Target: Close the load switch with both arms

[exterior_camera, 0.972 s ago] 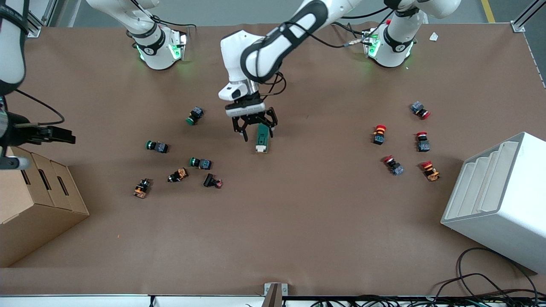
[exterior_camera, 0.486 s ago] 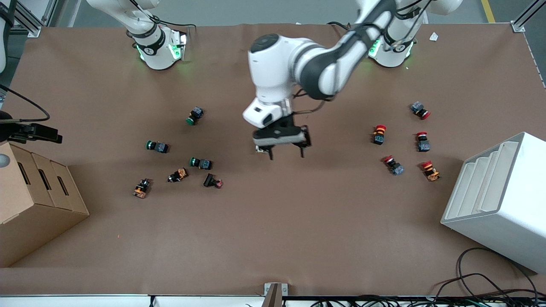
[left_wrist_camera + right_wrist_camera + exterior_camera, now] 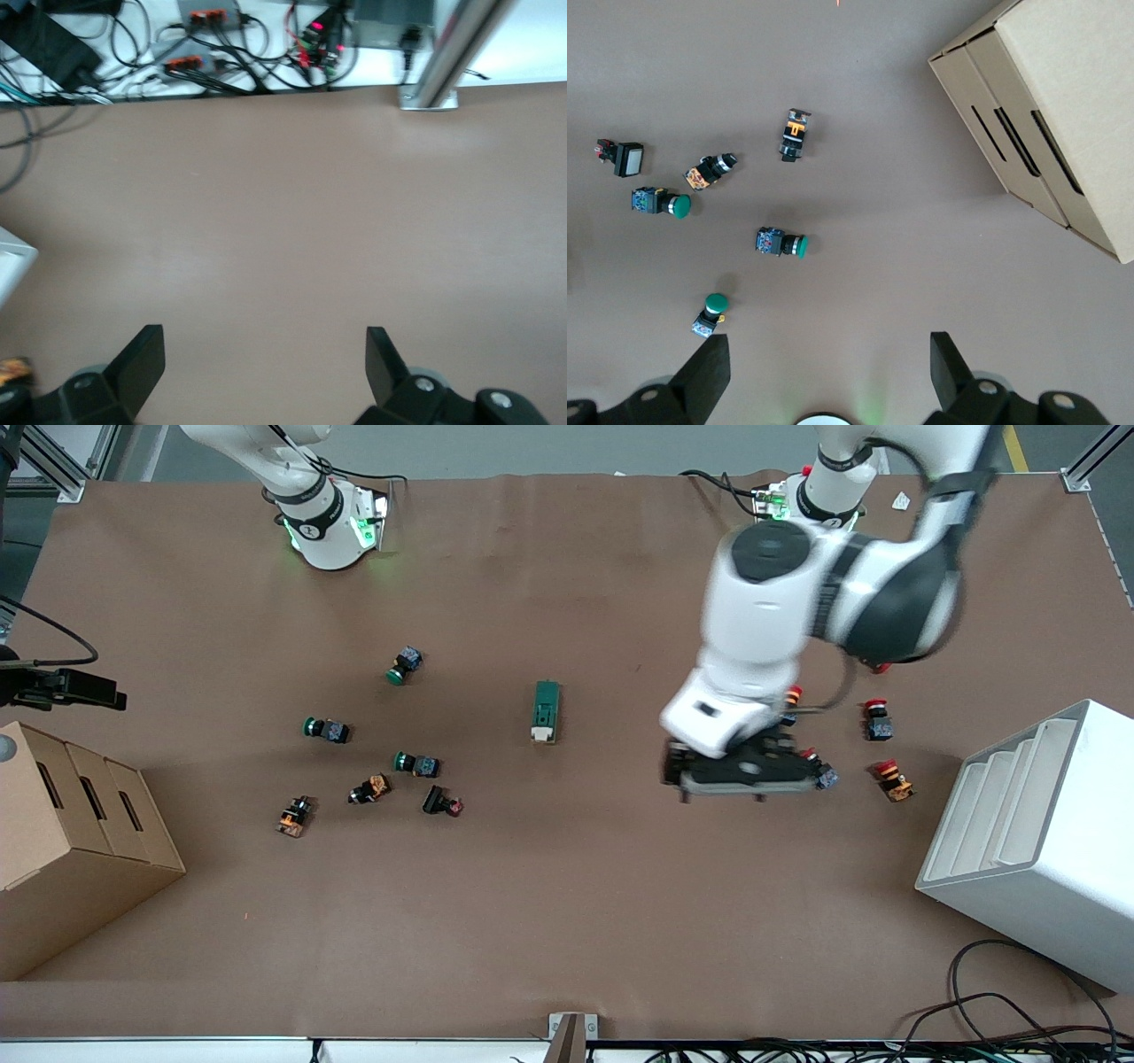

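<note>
Left claw (image 3: 719, 790) gapes, raised over the table; right claw (image 3: 826, 376) gapes too.

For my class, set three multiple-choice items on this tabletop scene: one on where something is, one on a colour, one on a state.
1. The left end effector is over:
A. the cardboard box
B. the red push buttons
C. the load switch

2. The load switch body is:
A. dark green
B. yellow
C. red

3. The left end effector's fingers are:
A. shut on the load switch
B. shut on a button
C. open, holding nothing

Answers: 1 B, it hangs above a red push button cluster; 2 A, green block with pale end; 3 C, the left wrist view shows bare table between them.
</note>
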Available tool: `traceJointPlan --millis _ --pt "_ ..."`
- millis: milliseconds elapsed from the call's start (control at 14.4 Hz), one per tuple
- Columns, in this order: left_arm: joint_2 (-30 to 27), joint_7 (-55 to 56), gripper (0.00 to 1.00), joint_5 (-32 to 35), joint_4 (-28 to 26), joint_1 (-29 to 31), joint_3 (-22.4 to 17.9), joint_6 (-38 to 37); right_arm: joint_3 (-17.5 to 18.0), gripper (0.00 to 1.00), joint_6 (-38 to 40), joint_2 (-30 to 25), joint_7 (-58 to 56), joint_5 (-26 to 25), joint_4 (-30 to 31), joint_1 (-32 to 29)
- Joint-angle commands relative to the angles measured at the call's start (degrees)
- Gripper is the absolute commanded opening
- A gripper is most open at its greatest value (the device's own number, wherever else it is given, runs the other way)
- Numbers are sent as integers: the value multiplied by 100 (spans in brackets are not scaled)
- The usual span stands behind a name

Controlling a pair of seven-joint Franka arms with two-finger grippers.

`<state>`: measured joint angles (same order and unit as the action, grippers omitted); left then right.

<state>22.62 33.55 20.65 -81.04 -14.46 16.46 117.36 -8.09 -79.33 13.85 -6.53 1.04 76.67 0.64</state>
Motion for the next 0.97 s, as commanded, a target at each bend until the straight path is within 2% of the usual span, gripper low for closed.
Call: traceJointPlan --millis 0,208,417,764,903 --pt "-319 -856 100 -525 -70 582 50 -205 70 100 120 -198 440 72 -12 -64" --pt "-530 -1594 100 -1132 -79 1242 50 -519 79 100 207 -295 503 80 -12 -73" --pt "-732 -2097 100 -1257 -79 1770 50 -968 70 100 181 -549 503 151 67 -64" --pt "-1171 -2300 100 -1801 -70 2157 -11 -1636 79 100 216 -1058 846 151 514 15" --pt "-1504 -2597 100 -1881 -175 1966 -300 -1882 79 100 190 -1331 837 151 778 15"
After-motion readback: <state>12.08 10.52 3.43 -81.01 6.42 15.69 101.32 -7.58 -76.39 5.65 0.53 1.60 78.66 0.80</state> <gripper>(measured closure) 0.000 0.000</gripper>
